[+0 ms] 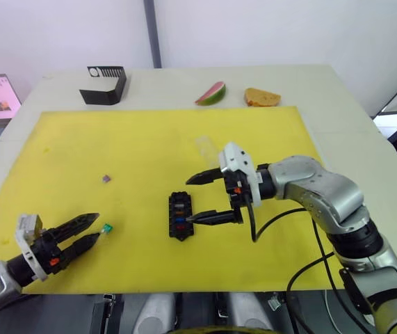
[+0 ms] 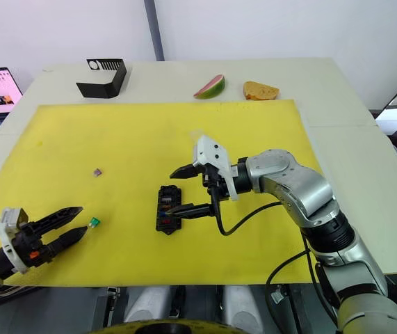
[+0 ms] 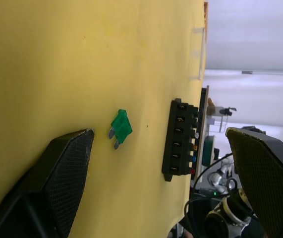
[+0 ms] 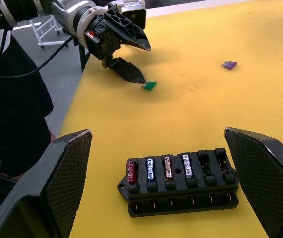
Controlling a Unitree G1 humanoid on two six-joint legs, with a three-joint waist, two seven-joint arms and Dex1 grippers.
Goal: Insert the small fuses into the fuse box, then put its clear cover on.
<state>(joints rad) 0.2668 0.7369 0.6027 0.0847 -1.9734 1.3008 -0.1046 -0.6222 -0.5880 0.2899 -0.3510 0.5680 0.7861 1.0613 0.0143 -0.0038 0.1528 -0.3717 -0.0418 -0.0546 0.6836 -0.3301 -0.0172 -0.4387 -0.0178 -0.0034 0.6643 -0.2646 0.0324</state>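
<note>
Yellow mat (image 1: 149,139) wide bare | left end effector (image 1: 91,229) open beside green fuse (image 1: 106,227) | right end effector (image 1: 197,198) open flanking fuse box (image 1: 180,216)

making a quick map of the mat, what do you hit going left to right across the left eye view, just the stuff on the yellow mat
left gripper → green fuse and, further back, purple fuse → fuse box → right gripper
</note>
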